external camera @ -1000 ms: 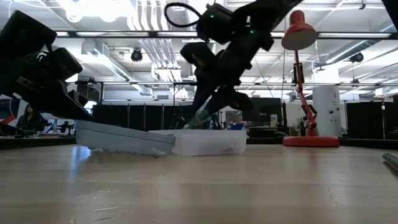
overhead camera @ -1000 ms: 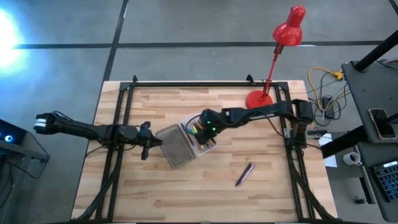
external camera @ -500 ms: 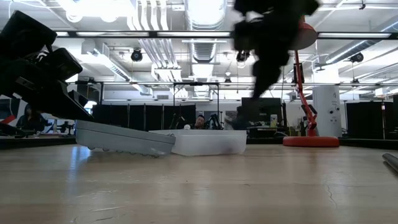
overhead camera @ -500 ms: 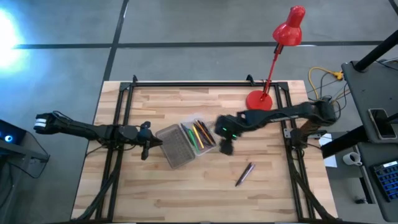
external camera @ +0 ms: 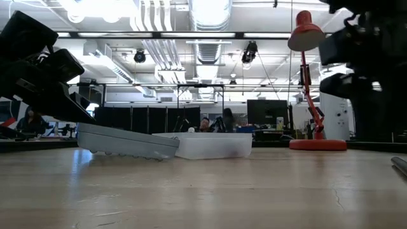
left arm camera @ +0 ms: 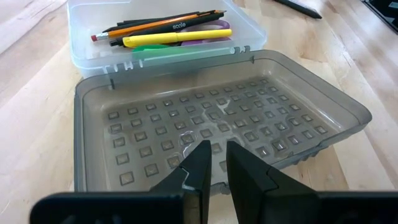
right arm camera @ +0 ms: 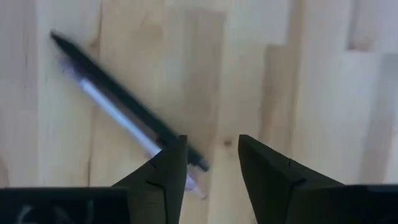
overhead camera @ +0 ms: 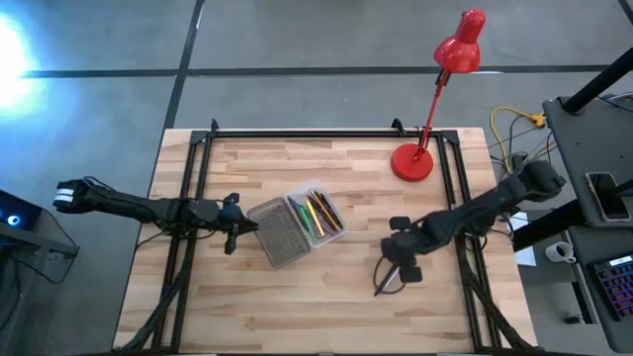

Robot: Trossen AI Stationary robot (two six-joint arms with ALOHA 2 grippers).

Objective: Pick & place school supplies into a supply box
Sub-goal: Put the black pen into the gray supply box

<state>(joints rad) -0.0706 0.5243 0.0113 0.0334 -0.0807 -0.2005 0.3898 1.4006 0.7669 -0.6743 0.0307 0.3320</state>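
Note:
The supply box lies open at the table's middle. Its clear half (overhead camera: pixel 318 214) holds black, orange, yellow and green pens (left arm camera: pixel 168 32). Its ribbed grey lid (overhead camera: pixel 280 235) is folded out toward the left. My left gripper (overhead camera: pixel 244 229) is shut on the lid's free edge. A black pen and a purple pen (overhead camera: pixel 387 278) lie side by side on the wood at the near right, and also show in the right wrist view (right arm camera: pixel 121 102). My right gripper (overhead camera: pixel 404 265) is open, points down and hovers over them (right arm camera: pixel 211 158). My left gripper pinches the grey lid's free long rim (left arm camera: pixel 198 182) between its two fingers, about midway along that rim. The fingers come slanting down from the table's left side, across the rim. The lid (external camera: pixel 127 142) slopes, its free edge raised a little and its hinge side down beside the clear half.
A red desk lamp (overhead camera: pixel 435 99) stands at the far right, its base (overhead camera: pixel 412 160) on the table. Black frame rails run along the table's left, right and far sides. Bare wood lies near and left of the box.
My right gripper has left the clear half of the box and gone toward the table's right and near edge. It now stands over the two pens on the wood. The box, its lid and my left gripper have kept still.

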